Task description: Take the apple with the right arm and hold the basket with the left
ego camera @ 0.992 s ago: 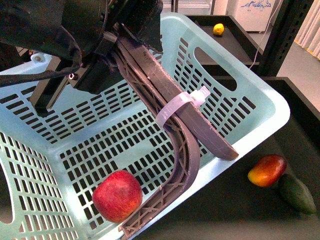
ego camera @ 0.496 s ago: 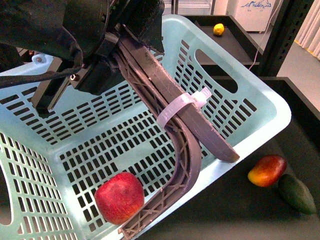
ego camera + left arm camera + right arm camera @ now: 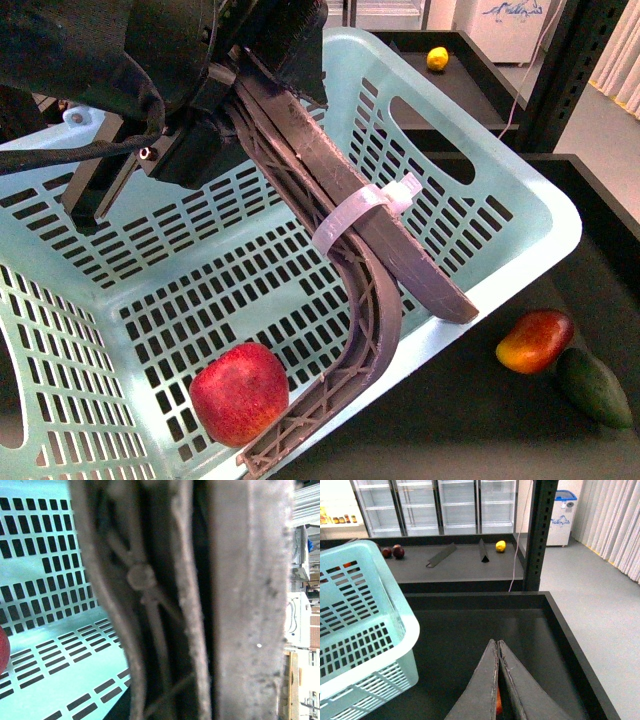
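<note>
Nearest, the round red apple (image 3: 238,393) with faint yellow streaks lies inside the large pale mint-green slotted plastic basket (image 3: 545,215). It sits down in the low corner, just beside the tips of the left claw's brown curved fingers. The basket hangs tilted, and a white zip tie (image 3: 352,217) is wrapped around a finger of that claw. The black left claw (image 3: 240,80) holds the basket with its fingers, which fill the left wrist view.

Beyond the rim, on the black bench (image 3: 450,430), lie an elongated red-orange-yellow mango (image 3: 535,340) and a dark green oval fruit (image 3: 595,387) just beside it. The right claw (image 3: 497,644) hovers over that bench, outside the basket, its tips pressed together on nothing I can make out. Farthest, a small yellow fruit (image 3: 437,58) sits on a rear shelf.

The job in hand looks to be the left arm's hold. Keep the left fingers' grip on the basket and don't steepen the tilt, or the apple may roll. If the right arm goes in for the apple, it should spread its claw first and come over the rim clear of the left claw's fingers.
</note>
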